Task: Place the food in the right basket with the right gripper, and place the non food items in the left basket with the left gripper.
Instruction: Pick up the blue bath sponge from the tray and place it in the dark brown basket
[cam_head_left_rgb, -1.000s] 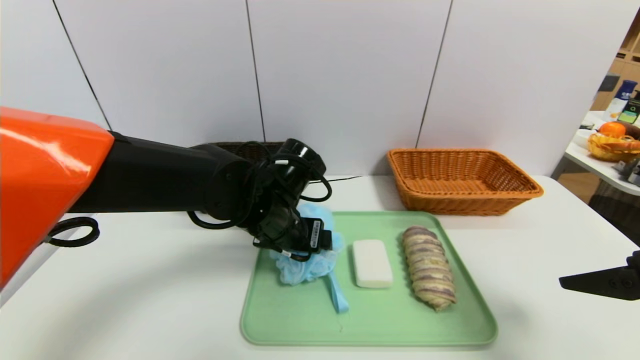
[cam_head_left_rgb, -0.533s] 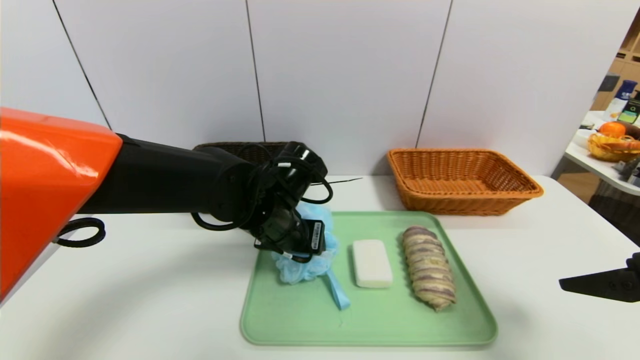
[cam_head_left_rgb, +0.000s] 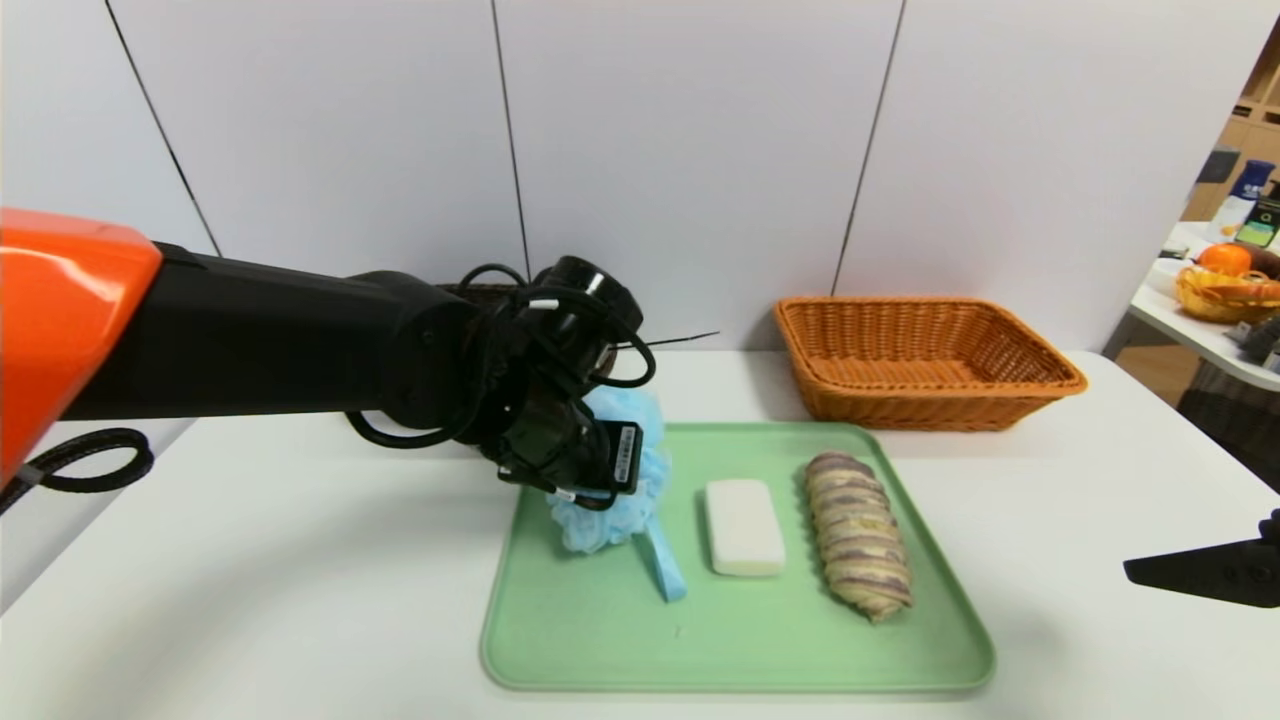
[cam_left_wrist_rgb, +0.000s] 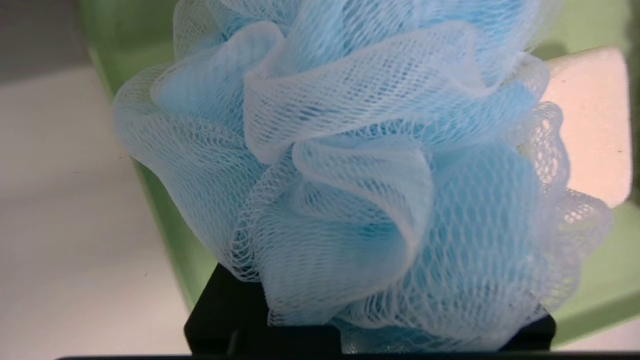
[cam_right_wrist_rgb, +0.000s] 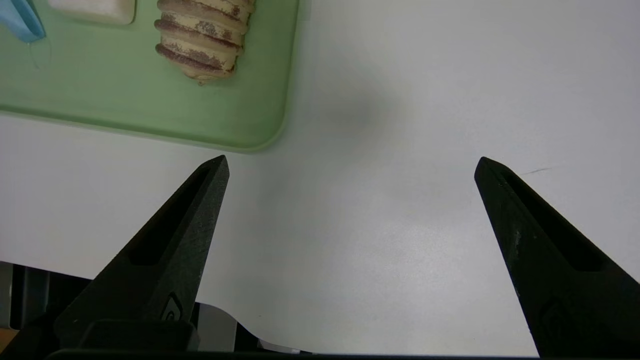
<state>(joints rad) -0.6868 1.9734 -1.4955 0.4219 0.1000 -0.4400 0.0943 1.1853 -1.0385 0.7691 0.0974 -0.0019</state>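
Left claw (cam_head_left_rgb: 600, 470) angled down, closed on the blue pouf (arm stretched across), right claw (cam_right_wrist_rgb: 350, 165) parked low, fingers wide apart.

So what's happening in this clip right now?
The left hand has closed on the blue bath pouf at the left end of the green tray, its ribbon hanging down onto the tray. The white soap bar and striped bread loaf lie on the tray. The orange basket behind holds nothing; the dark basket is mostly hidden behind the arm. The right hand waits open over the table.
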